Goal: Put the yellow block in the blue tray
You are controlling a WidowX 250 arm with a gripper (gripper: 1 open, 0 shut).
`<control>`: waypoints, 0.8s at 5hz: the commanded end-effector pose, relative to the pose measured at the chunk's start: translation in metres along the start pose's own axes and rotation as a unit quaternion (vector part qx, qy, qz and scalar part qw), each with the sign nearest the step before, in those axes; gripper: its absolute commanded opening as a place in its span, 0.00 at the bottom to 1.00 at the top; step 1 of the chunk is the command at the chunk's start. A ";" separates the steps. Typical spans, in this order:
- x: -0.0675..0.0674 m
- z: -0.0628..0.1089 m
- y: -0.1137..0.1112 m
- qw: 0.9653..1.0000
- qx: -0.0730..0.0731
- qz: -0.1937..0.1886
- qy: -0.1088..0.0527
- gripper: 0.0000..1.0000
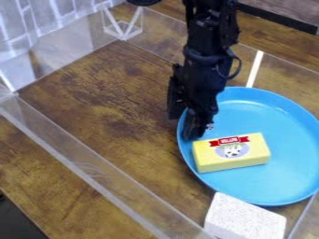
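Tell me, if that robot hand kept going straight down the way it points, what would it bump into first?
Probably the left rim of the blue tray, just beside the yellow block. The hand already hangs low there, though depth is hard to judge.

Colours and patterns on the wooden table

The yellow block (pixel 230 152) is bright yellow, with a red-and-white label and a small picture on its top face. The blue tray (pixel 289 126) is one plain bright blue, without pattern. The gripper (pixel 193 119) and its arm are black. The sponge block (pixel 244 217) is white with fine grey speckles. The table (pixel 100 103) is dark brown with wood grain, and the walls (pixel 50 121) around it are clear.
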State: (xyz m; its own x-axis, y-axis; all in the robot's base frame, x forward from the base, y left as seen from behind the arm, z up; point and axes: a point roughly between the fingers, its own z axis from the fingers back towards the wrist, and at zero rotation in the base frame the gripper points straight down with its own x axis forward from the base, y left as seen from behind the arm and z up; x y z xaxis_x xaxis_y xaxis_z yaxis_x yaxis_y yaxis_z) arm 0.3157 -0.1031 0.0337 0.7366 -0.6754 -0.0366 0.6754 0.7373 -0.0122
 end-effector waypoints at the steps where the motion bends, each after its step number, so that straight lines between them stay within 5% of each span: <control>1: 0.033 0.018 -0.051 0.994 0.008 -0.101 -0.030 1.00; 2: 0.038 0.014 -0.058 0.992 0.008 -0.121 -0.029 0.00; 4: 0.042 0.013 -0.063 0.986 0.010 -0.162 -0.029 0.00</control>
State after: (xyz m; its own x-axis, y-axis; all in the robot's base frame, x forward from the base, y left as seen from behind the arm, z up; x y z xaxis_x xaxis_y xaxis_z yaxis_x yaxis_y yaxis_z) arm 0.3256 -0.1121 0.0309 0.7080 -0.7053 -0.0358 0.7056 0.7086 -0.0069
